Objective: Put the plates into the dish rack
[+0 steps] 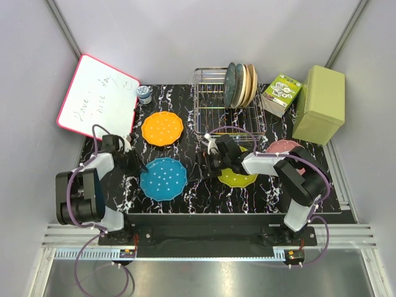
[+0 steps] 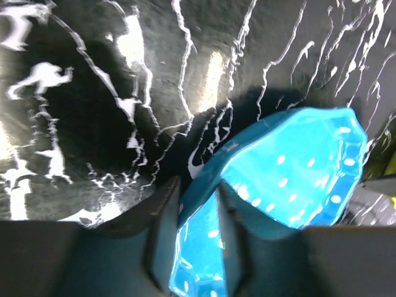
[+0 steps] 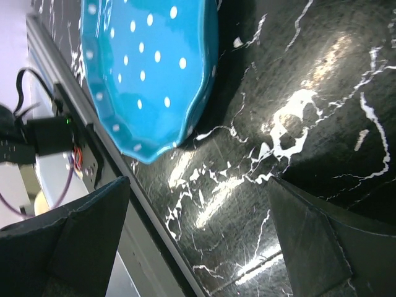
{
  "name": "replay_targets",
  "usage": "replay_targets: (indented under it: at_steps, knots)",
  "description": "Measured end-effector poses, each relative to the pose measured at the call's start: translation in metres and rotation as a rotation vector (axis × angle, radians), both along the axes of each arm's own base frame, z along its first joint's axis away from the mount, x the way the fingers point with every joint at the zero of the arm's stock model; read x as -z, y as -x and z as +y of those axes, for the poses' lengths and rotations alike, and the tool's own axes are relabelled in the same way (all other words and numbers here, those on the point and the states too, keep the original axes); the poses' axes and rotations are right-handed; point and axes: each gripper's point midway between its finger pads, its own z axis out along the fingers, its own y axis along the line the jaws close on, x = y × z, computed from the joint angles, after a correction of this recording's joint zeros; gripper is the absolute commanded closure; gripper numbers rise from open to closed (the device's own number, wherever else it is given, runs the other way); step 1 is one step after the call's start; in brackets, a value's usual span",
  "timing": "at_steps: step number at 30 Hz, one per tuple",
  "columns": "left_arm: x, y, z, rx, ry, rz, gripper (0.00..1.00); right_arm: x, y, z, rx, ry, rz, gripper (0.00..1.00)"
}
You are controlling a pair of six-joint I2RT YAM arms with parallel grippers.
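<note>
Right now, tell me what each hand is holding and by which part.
The left hand has its fingers either side of the blue plate's scalloped rim; whether they pinch it cannot be told. The right hand is open, holding nothing.

faint handwriting on the whiteboard (image 1: 98, 96), possibly "have a nice day"; the carton (image 1: 281, 94)'s print is unreadable.
</note>
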Motion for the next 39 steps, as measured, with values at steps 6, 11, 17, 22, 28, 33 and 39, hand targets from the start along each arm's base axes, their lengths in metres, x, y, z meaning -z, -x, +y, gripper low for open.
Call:
replay_targets:
  at_steps: [6,11,17,22,28,33,39]
  knots:
    - [-0.002,0.011,-0.028,0.126,0.004,0.005,1.0,0.004,-0.01,0.004,0.102,0.022,0.023,0.02]
    - [-0.003,0.01,-0.041,0.145,0.028,0.015,1.0,0.005,-0.012,0.023,0.132,0.01,0.036,0.02]
    - [-0.002,0.01,-0.041,0.168,0.025,0.006,1.0,0.005,-0.009,0.039,0.148,-0.009,0.035,0.03]
    - [-0.002,0.01,-0.042,0.173,0.035,0.009,1.0,0.004,-0.011,0.04,0.166,-0.028,0.039,0.14]
    - [-0.001,0.01,-0.041,0.169,0.05,0.015,1.0,0.008,-0.017,0.048,0.188,-0.072,0.06,0.24]
    - [-0.002,0.011,-0.042,0.172,0.049,0.003,1.0,0.008,-0.019,0.05,0.205,-0.089,0.078,0.34]
    - [-0.003,0.012,-0.043,0.182,0.026,-0.03,1.0,0.017,-0.02,0.044,0.22,-0.052,0.086,0.57]
